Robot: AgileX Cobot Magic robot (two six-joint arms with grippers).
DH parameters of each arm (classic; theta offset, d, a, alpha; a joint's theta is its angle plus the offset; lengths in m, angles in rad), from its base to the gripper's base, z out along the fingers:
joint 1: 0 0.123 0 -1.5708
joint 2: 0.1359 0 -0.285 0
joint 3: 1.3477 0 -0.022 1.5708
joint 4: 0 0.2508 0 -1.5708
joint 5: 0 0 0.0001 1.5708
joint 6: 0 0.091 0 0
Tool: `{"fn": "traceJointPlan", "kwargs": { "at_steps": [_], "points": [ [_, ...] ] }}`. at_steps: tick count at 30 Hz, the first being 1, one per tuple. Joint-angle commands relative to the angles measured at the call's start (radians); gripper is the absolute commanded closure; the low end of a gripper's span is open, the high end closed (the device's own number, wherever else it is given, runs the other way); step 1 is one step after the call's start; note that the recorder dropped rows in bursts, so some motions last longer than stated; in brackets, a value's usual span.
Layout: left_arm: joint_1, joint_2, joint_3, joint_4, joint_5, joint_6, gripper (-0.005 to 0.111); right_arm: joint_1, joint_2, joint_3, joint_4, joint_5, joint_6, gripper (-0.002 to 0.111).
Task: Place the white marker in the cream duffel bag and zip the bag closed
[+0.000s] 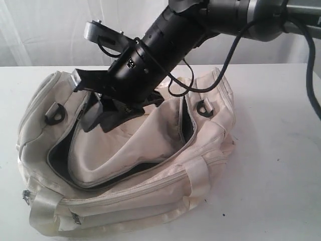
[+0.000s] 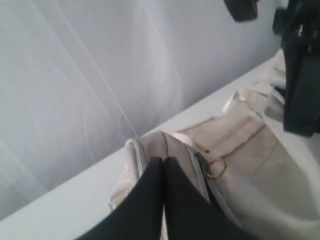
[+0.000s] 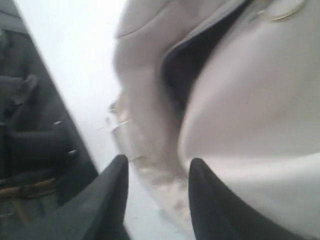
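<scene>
The cream duffel bag lies unzipped on the white table, its top flap folded loosely over the dark opening. A black arm reaches over it from the upper right, with dark fingers at the back left of the opening. My right gripper is part open above the bag, with nothing between its fingers. My left gripper is shut, tips in the air, clear of the bag. The white marker is out of view.
The white table runs back to a pale curtain. A black cable loops from the arm above the bag. Dark equipment sits past the table edge in the right wrist view.
</scene>
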Motion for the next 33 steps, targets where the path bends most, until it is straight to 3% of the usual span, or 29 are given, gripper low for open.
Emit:
{"fn": "traceJointPlan", "kwargs": {
  "at_steps": [1, 6, 12, 14, 16, 19, 20, 21, 24, 27, 31, 33],
  "points": [
    [-0.009, 0.026, -0.074, -0.005, 0.021, -0.005, 0.079, -0.041, 0.024, -0.005, -0.138, -0.185, 0.054, 0.070],
    [-0.009, 0.147, -0.127, -0.005, 0.022, -0.028, 0.059, -0.125, 0.064, -0.008, -0.101, -0.219, 0.151, 0.064],
    [-0.009, 0.477, -0.236, 0.128, 0.084, -0.153, 0.059, -0.222, 0.123, -0.008, -0.036, -0.154, 0.089, 0.061],
    [-0.007, 0.574, -0.296, 0.132, 0.196, -0.153, 0.062, -0.222, 0.125, -0.008, -0.042, -0.120, 0.030, 0.061],
    [-0.007, 0.644, -0.346, 0.146, 0.398, -0.141, 0.070, -0.222, 0.125, -0.008, -0.044, -0.075, -0.038, 0.061],
    [-0.007, 0.720, -0.407, 0.332, 0.732, -0.145, 0.084, -0.219, 0.125, -0.008, -0.072, 0.004, -0.095, 0.061],
    [-0.007, 0.738, -0.422, 0.393, 0.772, -0.183, 0.087, -0.219, 0.125, -0.008, -0.095, 0.025, -0.095, 0.061],
    [-0.007, 0.758, -0.437, 0.472, 0.772, -0.238, 0.090, -0.219, 0.124, -0.008, -0.121, 0.042, -0.095, 0.061],
    [-0.007, 0.801, -0.461, 0.719, 0.586, -0.390, 0.090, -0.219, 0.124, -0.008, -0.182, 0.063, -0.095, 0.061],
    [-0.007, 0.842, -0.488, 0.823, 0.404, -0.430, 0.080, -0.219, 0.124, -0.006, -0.202, 0.059, -0.095, 0.061],
    [-0.007, 0.898, -0.531, 0.841, 0.417, -0.426, 0.054, -0.219, 0.124, -0.006, -0.202, 0.043, -0.106, 0.061],
    [-0.007, 0.930, -0.540, 0.841, 0.451, -0.422, 0.046, -0.219, 0.124, -0.006, -0.202, 0.034, -0.106, 0.061]
  ]
}}
